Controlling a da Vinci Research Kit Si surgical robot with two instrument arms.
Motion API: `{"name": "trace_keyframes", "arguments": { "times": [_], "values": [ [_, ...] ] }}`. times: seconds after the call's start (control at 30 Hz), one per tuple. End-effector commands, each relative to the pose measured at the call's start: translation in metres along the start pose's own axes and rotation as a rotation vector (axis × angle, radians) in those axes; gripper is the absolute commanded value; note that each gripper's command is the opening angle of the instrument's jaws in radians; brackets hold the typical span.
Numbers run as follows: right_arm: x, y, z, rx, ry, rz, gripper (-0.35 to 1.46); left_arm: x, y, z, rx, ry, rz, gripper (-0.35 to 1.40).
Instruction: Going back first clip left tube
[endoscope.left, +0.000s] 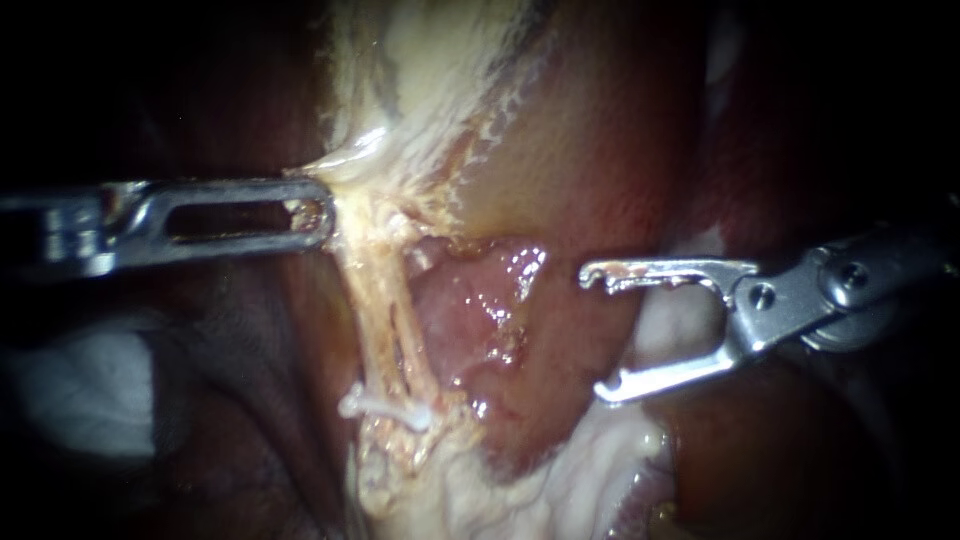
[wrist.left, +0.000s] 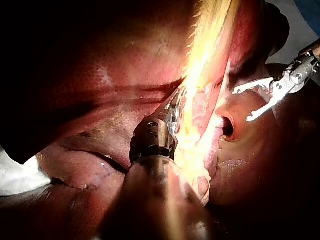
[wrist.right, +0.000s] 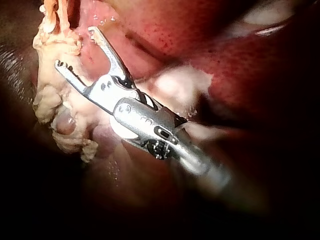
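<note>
Since its claw stands wide apart with nothing in it, the right instrument (endoscope.left: 593, 333) carries no clip, and I judge the clipping itself done: a white clip (endoscope.left: 390, 408) sits across the low end of the tubes (endoscope.left: 385, 300). Whether it closes on only the left one of them I cannot tell, as the two strands run close together there. The right instrument's tips hang well to the right of the clip and a little above it, touching nothing, with raw pink tissue (endoscope.left: 480, 300) between. What is left, by my reading, is only the retreat: drawing that open claw away from the clip without catching the strands. Up and to the left of the clip, the left instrument (endoscope.left: 318, 213) has its claw clamped on pale tissue (endoscope.left: 350, 160) at the top of the tubes, which looks taut. No dish, tray or other container shows; the only thing that could carry anything is the empty claw. Behind the clip, farthest off, lies the dark red liver (endoscope.left: 610, 130).
</note>
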Motion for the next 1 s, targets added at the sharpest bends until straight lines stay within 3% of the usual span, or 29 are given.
{"name": "trace_keyframes", "arguments": {
  "times": [0.03,0.3,0.53,1.0],
  "values": [
    [0.0001,-0.0001,-0.0002,0.001,-0.001,0.001,0.6,0.0002,0.0,0.0003,0.006,0.003,0.001,-0.35],
    [0.0001,-0.0002,-0.0003,0.002,-0.001,0.001,0.6,0.0031,-0.001,0.0053,0.022,0.034,0.012,-0.35],
    [0.0002,-0.0003,-0.0003,0.002,-0.001,0.001,0.6,0.0041,-0.0027,0.0094,0.032,0.053,0.015,-0.35],
    [0.0004,-0.0003,-0.0002,0.0,0.001,-0.01,0.6,0.0039,-0.0028,0.0093,0.034,0.056,0.016,-0.35]
  ]
}}
